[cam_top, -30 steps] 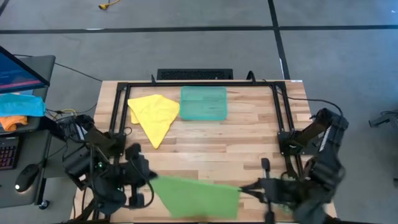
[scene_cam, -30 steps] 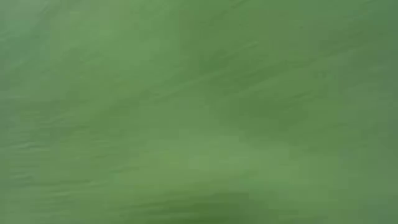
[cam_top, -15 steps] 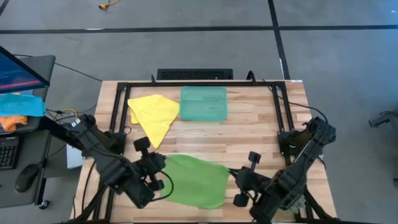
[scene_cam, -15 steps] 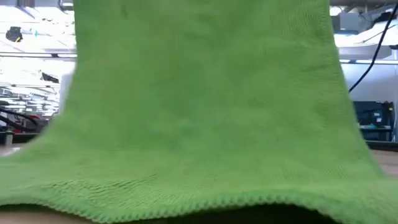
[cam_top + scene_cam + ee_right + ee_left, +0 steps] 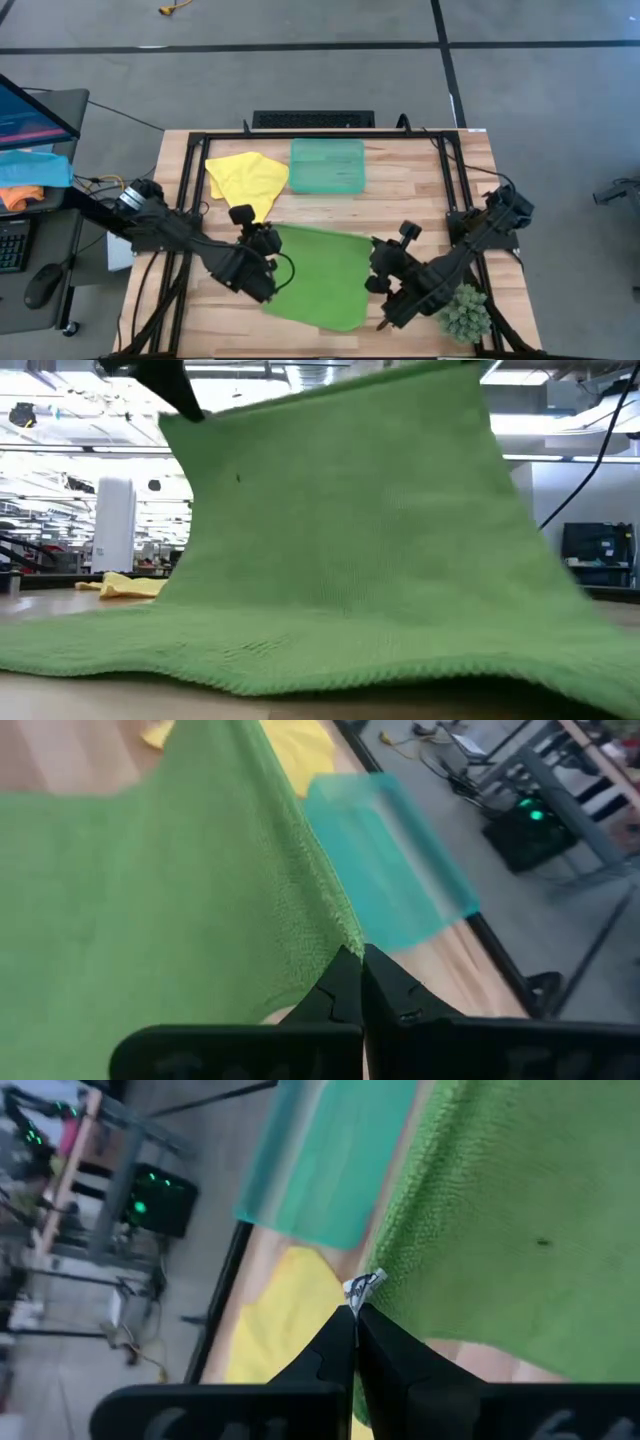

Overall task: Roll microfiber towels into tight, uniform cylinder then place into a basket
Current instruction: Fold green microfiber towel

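The lime green towel (image 5: 318, 276) is spread across the table's near middle. Its near edge (image 5: 300, 678) lies on the wood and its far edge is raised. My left gripper (image 5: 268, 240) is shut on its far left corner. My right gripper (image 5: 378, 256) is shut on its far right corner. The yellow towel (image 5: 248, 180) lies crumpled at the far left, apart from both grippers. The teal basket (image 5: 327, 165) stands beside it at the far middle. My left gripper pinches the green towel's far left corner (image 5: 372, 1278), the one with a small white tag, between its two fingertips. The corner is lifted and the cloth slopes down from it to the table. My right gripper pinches the towel's far right corner (image 5: 345, 932) between its two fingertips. The far edge runs nearly taut between the two grippers, and the cloth falls away to the table.
A black metal frame (image 5: 320, 134) runs around the table's far part and sides. A small spiky green plant (image 5: 463, 312) stands at the near right corner. Bare wood lies between the green towel and the basket.
Both grippers have moved from the table's near edge toward its far edge, staying shut on the green towel's corners. The towel has been drawn off the near edge and away from the low camera, and now spreads out with its near part on the wood.
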You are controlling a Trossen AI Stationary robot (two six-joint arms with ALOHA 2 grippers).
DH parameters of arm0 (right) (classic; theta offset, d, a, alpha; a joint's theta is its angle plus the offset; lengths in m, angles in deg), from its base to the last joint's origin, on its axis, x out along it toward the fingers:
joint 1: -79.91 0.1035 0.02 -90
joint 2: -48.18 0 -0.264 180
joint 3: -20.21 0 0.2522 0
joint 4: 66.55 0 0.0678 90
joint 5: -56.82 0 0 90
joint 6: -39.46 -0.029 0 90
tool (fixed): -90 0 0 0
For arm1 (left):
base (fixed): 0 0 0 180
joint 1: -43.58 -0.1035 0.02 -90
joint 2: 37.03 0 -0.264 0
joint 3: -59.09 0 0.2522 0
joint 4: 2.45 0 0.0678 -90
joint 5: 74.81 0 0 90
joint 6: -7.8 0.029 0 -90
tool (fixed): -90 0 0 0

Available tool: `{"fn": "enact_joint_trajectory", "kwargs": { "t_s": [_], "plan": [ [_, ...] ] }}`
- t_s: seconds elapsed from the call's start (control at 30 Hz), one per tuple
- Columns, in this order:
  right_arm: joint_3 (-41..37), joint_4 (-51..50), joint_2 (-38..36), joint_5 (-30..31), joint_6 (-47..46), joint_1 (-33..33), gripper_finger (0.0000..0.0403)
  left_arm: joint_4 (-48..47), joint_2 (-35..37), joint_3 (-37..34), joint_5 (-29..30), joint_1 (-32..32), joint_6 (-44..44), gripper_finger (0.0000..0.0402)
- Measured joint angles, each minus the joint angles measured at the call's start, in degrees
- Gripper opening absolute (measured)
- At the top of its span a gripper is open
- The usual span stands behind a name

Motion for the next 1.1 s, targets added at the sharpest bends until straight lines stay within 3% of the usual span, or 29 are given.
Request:
{"fn": "enact_joint_trajectory", "kwargs": {
  "t_s": [0.3,0.47,0.73,1.1],
  "plan": [
    [-8.4,0.2,-0.1,2.3,-0.5,-4.1,0.0008,6.2,0.0,-1.0,2.1,-2.8,11.2,0.0],
    [-12.3,0.3,-0.1,6.6,-0.5,-6.9,0.0005,6.2,0.0,-1.0,2.8,-5.2,14.3,0.0],
    [-17.2,3.8,-0.1,8.2,0.6,-10.7,0.0005,6.9,0.0,-1.0,2.0,-8.8,18.4,0.0],
    [-18.4,11.3,-0.1,5.0,5.1,-8.6,0.0005,13.0,0.0,-1.0,-6.6,-6.1,19.2,0.0]
  ]
}}
